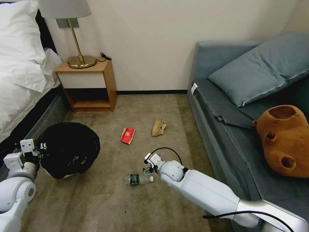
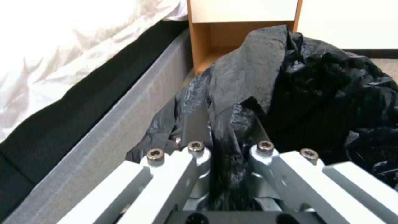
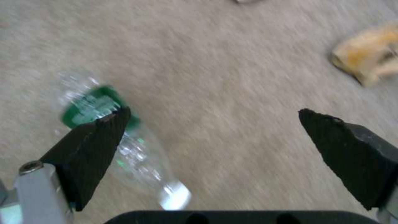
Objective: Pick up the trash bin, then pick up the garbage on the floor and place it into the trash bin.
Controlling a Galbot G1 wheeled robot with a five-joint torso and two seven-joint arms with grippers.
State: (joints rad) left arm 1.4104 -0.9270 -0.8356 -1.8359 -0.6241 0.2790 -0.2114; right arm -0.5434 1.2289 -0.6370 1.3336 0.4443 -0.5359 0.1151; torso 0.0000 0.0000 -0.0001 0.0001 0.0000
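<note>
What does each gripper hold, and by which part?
Left gripper pinches the trash bin by its black bag. Right gripper, open, holds nothing.

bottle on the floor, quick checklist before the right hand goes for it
1. Right hand open: ok, fingers spread wide.
2. Bottle between the fingers: not ok, it lies under one finger, off centre.
3. Bottle free of other litter: ok, red packet and paper bag lie apart from it.
4. Left hand gripping the trash bin: ok, shut on the black liner.
5. Bin mouth facing up: ok.
</note>
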